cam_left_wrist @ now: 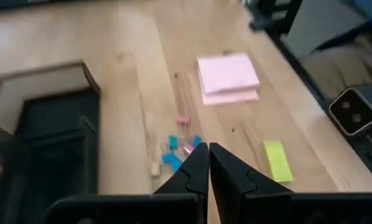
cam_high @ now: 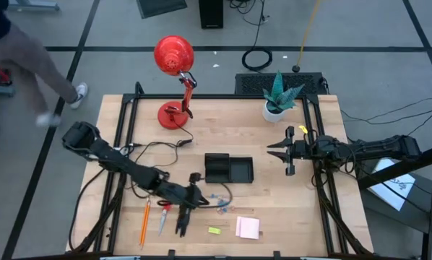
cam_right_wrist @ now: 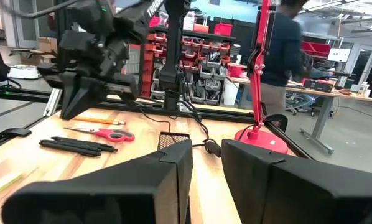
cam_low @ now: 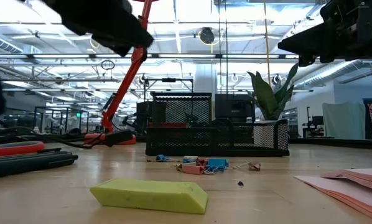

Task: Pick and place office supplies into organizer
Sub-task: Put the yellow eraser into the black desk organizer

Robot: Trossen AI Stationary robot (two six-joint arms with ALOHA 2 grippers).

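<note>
The black organizer (cam_high: 228, 170) stands mid-table. Near the front edge lie two orange pencils (cam_high: 144, 224), red-handled scissors (cam_high: 162, 217), black pens (cam_high: 180, 220), blue clips (cam_left_wrist: 172, 155), a yellow-green piece (cam_left_wrist: 275, 160) and a pale pink sticky-note pad (cam_left_wrist: 228, 76). My left gripper (cam_left_wrist: 208, 152) hangs shut above the table, just short of the clips and beside the organizer's near-left corner, touching nothing. My right gripper (cam_right_wrist: 204, 162) waits to the organizer's right, raised, roughly level and pointing left, with a gap between its fingers and nothing in it.
A red desk lamp (cam_high: 174, 72) stands at the far left, its cable (cam_high: 158, 148) trailing across the table. A white plant pot (cam_high: 277, 108) sits at the far right. A person (cam_high: 28, 58) walks on the floor beyond the far-left corner.
</note>
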